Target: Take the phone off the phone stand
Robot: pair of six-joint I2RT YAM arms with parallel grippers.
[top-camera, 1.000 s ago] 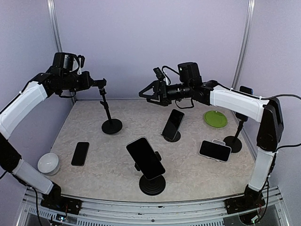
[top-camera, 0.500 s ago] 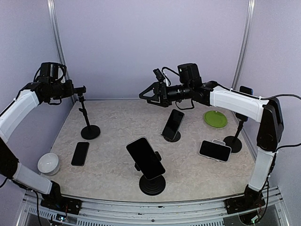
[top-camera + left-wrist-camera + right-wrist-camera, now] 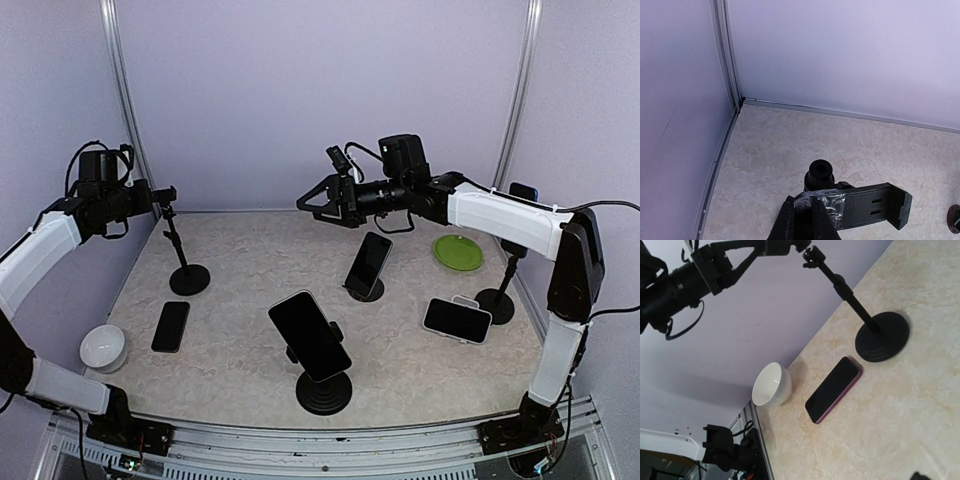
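Observation:
My left gripper [image 3: 162,193] is shut on the taped clamp head [image 3: 840,207] of an empty black phone stand [image 3: 187,279] at the back left; its fingers [image 3: 824,222] pinch the clamp's left end. A dark phone [image 3: 309,335] sits tilted on a stand [image 3: 324,393] at the front centre. A second phone [image 3: 368,263] leans on a stand behind it. My right gripper [image 3: 303,203] hangs open and empty in the air above the middle back. Its fingers are out of the right wrist view.
A purple-cased phone [image 3: 171,326] lies flat at the left, also in the right wrist view [image 3: 834,389]. A white bowl [image 3: 103,347] stands front left. A green plate [image 3: 458,251], a flat phone [image 3: 457,320] and another stand [image 3: 495,305] are on the right.
My left arm has pulled the empty stand leftward from the middle back to near the left wall, still gripping it. The right arm has not moved.

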